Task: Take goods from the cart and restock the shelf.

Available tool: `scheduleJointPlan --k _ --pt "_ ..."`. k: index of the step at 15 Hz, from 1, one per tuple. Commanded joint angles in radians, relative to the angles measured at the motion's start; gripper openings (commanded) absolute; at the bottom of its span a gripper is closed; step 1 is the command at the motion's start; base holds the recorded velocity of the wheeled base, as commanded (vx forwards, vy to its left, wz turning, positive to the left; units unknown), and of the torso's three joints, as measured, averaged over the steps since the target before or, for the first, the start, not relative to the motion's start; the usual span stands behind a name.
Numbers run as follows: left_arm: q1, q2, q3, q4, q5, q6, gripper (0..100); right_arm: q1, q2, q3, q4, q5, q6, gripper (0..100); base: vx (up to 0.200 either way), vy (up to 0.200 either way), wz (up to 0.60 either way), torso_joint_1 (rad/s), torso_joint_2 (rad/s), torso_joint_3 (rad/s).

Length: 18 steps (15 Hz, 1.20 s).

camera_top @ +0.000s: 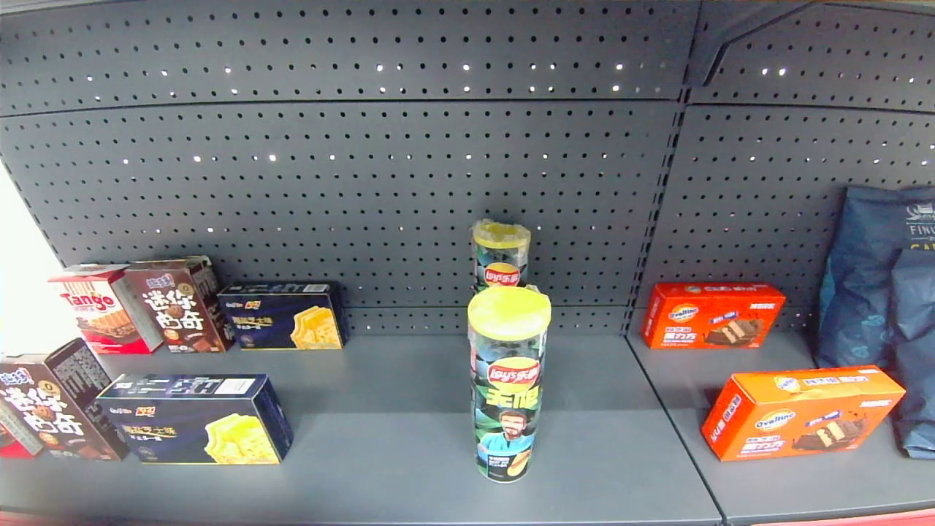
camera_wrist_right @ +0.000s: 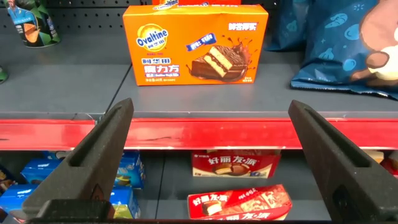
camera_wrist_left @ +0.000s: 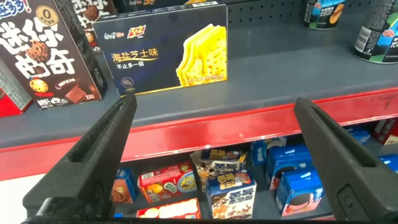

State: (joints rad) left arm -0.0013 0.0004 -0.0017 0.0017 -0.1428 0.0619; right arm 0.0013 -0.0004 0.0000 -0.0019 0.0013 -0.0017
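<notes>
We see the front chip can standing upright in the middle of the shelf, its long axis vertical, yellow lid up and printed face toward us. A second can stands straight behind it, against the pegboard. The left claw is spread wide with nothing between its fingers, out in front of the shelf's red edge and facing a dark blue box. The right claw is likewise agape and empty, facing an orange box. The wrist views add a lower shelf holding packets; the head view adds the pegboard's height.
</notes>
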Motion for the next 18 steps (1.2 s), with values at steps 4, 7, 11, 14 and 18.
scheduleJointPlan --k 4,7,11,14,18 --pt "0.001 0.0 0.002 0.0 0.0 0.003 100 0.0 0.0 0.0 -0.001 0.0 0.0 100 0.0 0.0 0.0 0.0 0.0 0.0" --pt "0.001 0.0 0.0 0.0 0.002 -0.004 100 0.0 0.0 0.0 0.0 0.0 -0.001 100 0.0 0.0 0.0 0.0 0.0 0.0" --pt "0.001 0.0 0.0 0.0 0.002 -0.004 100 0.0 0.0 0.0 -0.001 0.0 -0.001 100 0.0 0.0 0.0 0.0 0.0 0.0" --pt "0.001 0.0 0.0 0.0 0.002 -0.002 100 0.0 0.0 0.0 0.0 0.0 -0.001 100 0.0 0.0 0.0 0.0 0.0 0.0" --pt "0.0 0.0 0.0 0.0 0.002 -0.002 100 0.0 0.0 0.0 0.0 0.0 -0.001 100 0.0 0.0 0.0 0.0 0.0 0.0"
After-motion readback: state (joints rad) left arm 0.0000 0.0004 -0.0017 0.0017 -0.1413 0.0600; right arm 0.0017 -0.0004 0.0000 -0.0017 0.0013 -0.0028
